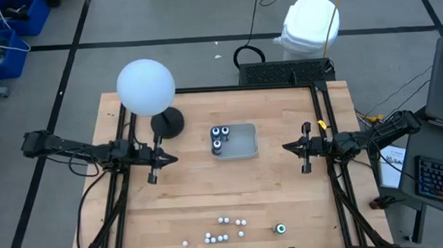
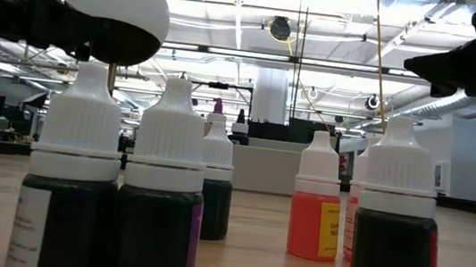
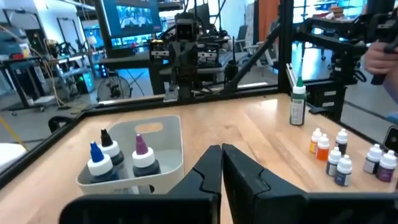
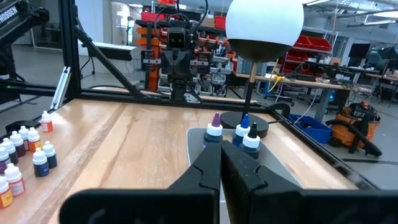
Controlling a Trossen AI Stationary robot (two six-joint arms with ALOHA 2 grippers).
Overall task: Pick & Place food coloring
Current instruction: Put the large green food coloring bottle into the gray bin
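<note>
High view: left gripper (image 1: 153,175) and right gripper (image 1: 307,164) closed, empty, flanking tray (image 1: 245,142).

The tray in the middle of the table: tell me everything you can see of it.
The tray is a shallow rectangular container with rounded corners and low walls, looking like pale, translucent plastic. It sits flat on the wooden table, near the middle, between the two arms, and neither gripper touches it. Three dark bottles with pointed blue, black and purple tips stand upright, clustered at the end nearer the left arm; the rest of the tray shows nothing in it. The lamp base stands apart from it.
</note>
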